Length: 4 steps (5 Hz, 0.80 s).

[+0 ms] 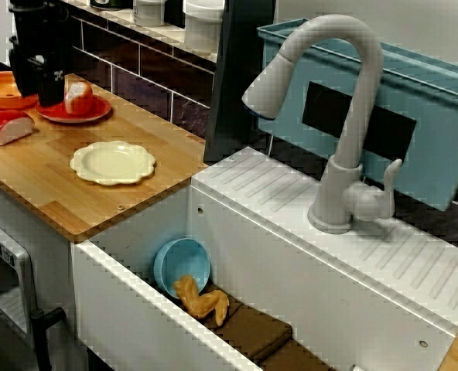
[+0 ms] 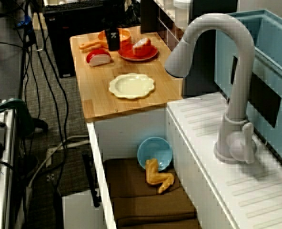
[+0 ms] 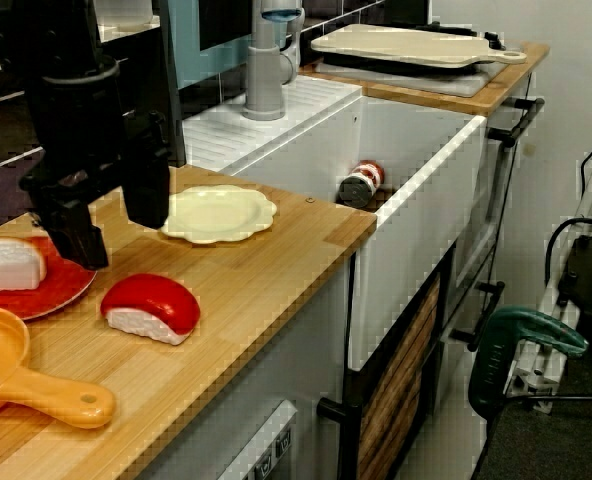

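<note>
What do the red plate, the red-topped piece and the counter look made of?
Red plate: likely plastic, smooth with even colour and slight gloss.
Red-topped piece: apparently moulded plastic, soft sheen on top.
Counter: wood or wood-look laminate, matte; plank grain and joints show.

Cream scalloped plate [image 1: 113, 161], blue bowl [image 1: 182, 265] in sink [image 1: 121, 309], grey faucet [image 1: 353, 139]

Nothing legible from where I stand: the white mark on the black gripper [image 3: 116, 235] and the label on the can [image 3: 361, 184] are too blurred.
</note>
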Available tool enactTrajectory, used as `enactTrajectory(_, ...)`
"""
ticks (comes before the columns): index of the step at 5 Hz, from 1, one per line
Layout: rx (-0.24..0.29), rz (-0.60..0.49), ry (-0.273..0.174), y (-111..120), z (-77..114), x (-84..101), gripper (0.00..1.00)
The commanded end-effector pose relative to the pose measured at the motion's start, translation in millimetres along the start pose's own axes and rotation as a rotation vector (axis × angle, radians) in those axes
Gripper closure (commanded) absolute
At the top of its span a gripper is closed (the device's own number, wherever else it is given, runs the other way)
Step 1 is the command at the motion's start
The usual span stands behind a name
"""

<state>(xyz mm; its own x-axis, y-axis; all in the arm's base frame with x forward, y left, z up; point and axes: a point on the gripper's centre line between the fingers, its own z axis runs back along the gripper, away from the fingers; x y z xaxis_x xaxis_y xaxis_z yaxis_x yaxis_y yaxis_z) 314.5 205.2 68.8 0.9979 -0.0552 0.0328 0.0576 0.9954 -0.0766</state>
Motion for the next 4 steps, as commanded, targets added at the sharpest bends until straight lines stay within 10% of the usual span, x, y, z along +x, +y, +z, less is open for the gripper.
enactTrajectory(1, 0.116, 0.069, -0.053, -9, 24.3, -8.7, 0.0)
enactTrajectory(4, 0.157, 0.11, -0.026, -3, 25.8, -23.0, 0.0)
